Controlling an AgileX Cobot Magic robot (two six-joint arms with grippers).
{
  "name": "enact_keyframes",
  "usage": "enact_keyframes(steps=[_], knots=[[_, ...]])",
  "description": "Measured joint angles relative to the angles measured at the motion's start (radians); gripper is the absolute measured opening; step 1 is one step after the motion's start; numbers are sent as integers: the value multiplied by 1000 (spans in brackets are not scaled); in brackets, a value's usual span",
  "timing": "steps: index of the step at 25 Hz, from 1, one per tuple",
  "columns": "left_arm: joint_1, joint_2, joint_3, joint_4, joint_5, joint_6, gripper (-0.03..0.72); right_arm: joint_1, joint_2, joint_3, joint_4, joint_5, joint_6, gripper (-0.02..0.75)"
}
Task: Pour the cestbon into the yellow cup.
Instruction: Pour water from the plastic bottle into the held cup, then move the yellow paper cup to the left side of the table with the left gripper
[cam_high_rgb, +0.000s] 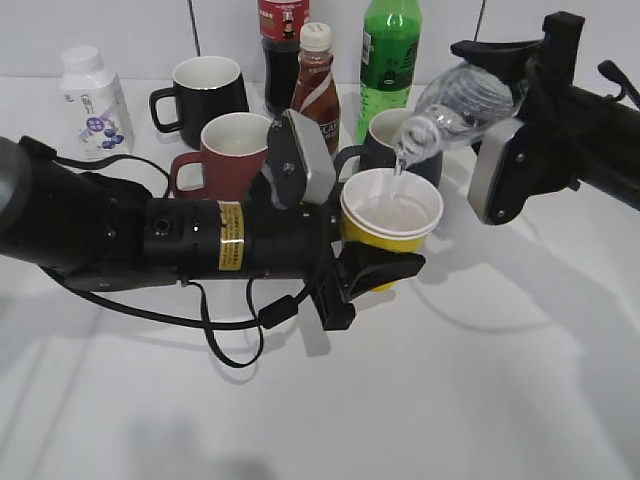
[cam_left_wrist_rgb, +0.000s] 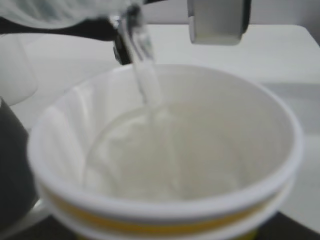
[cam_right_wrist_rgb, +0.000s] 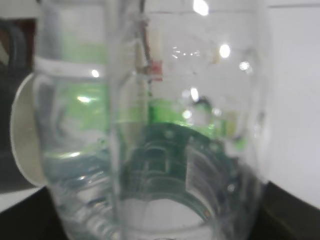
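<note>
My left gripper (cam_high_rgb: 375, 268) is shut on the yellow cup (cam_high_rgb: 391, 218), a small yellow cup with a white rim and white inside, and holds it up above the table. My right gripper (cam_high_rgb: 505, 150) is shut on the cestbon (cam_high_rgb: 455, 108), a clear uncapped bottle tipped mouth-down over the cup. A thin stream of water runs from its mouth into the cup. In the left wrist view the cup (cam_left_wrist_rgb: 165, 150) fills the frame with water in it, and the stream (cam_left_wrist_rgb: 145, 75) falls in. In the right wrist view the cestbon (cam_right_wrist_rgb: 150, 130) fills the frame between the jaws, which show at the lower corners.
Behind the cup stand a dark mug (cam_high_rgb: 375, 140), a red mug (cam_high_rgb: 225, 150), a black mug (cam_high_rgb: 205, 92), a brown Nescafe bottle (cam_high_rgb: 315, 85), a dark cola bottle (cam_high_rgb: 283, 45) and a tall green bottle (cam_high_rgb: 390, 50). A white bottle (cam_high_rgb: 92, 100) stands far left.
</note>
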Motion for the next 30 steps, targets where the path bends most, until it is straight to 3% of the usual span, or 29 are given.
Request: enact_keyframes(steps=[8,16,22,30], knots=[[9,0,0,-49,-44,0,378,0,0,0,1,-41,362,460],[82,-31,0,-89,-83,0,378,0,0,-12,2,-129,776,460],[132,-66,7,-94,-87,0,378,0,0,-89,59,-25,1031,460],[205,-148,76,-96,-36,0,378,0,-1,-158,149,134,1214,460]])
